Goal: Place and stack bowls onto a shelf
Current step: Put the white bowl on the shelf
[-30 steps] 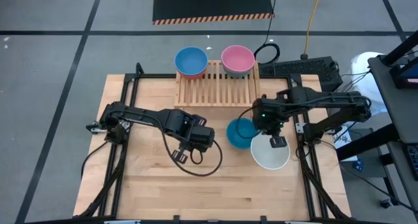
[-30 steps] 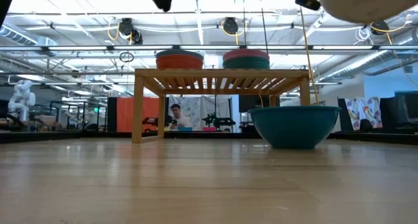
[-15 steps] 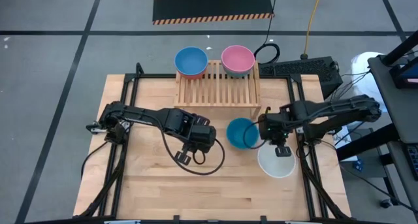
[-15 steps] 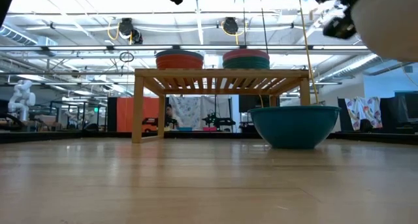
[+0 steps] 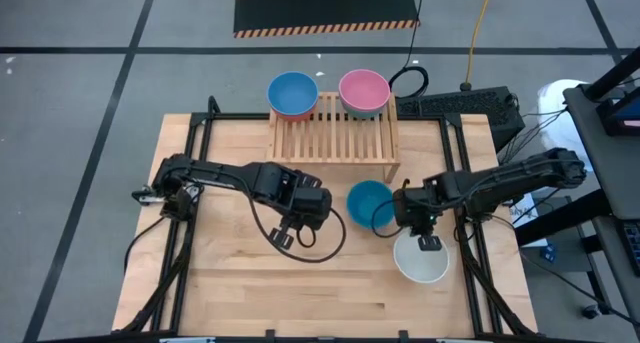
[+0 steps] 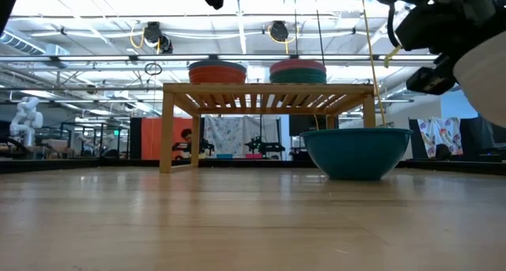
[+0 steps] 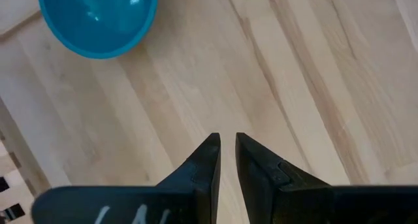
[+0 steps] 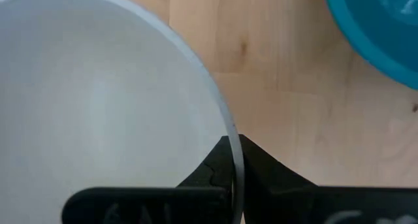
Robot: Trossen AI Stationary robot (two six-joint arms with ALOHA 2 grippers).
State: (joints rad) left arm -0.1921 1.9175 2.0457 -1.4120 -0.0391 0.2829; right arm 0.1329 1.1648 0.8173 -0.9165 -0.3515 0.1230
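- Two bowl stacks sit on the far edge of the shelf [image 5: 332, 133]: light blue bowl [image 5: 292, 93] on the left, pink bowl [image 5: 363, 91] on the right.
- Low view shows each stack is two deep: a red bowl [image 6: 217, 70] under the light blue one's spot, a dark green bowl [image 6: 298, 70] under the pink one's spot.
- Teal bowl [image 5: 368, 203] upright on the tabletop [image 5: 230, 283], just in front of the shelf's front right corner, near the white bowl but apart from it.
- White bowl [image 5: 421, 260] in front of and right of the teal bowl, near the table's right side; low view shows it held up off the tabletop at the frame's right edge.
- Right gripper [image 5: 428, 242] fingers pinched closed on the white bowl's rim; right wrist view shows the rim [image 8: 230, 145] running between the two dark fingers, teal bowl in the far corner.
- Left gripper [image 5: 287, 240] over bare tabletop left of the teal bowl, holding nothing.
- Left fingers [image 7: 208, 162] stand a narrow slit apart, nearly together, nothing between them; teal bowl visible beyond in the left wrist view.
- Low view background: a person [image 6: 186, 141] far behind the shelf, seen between its legs.
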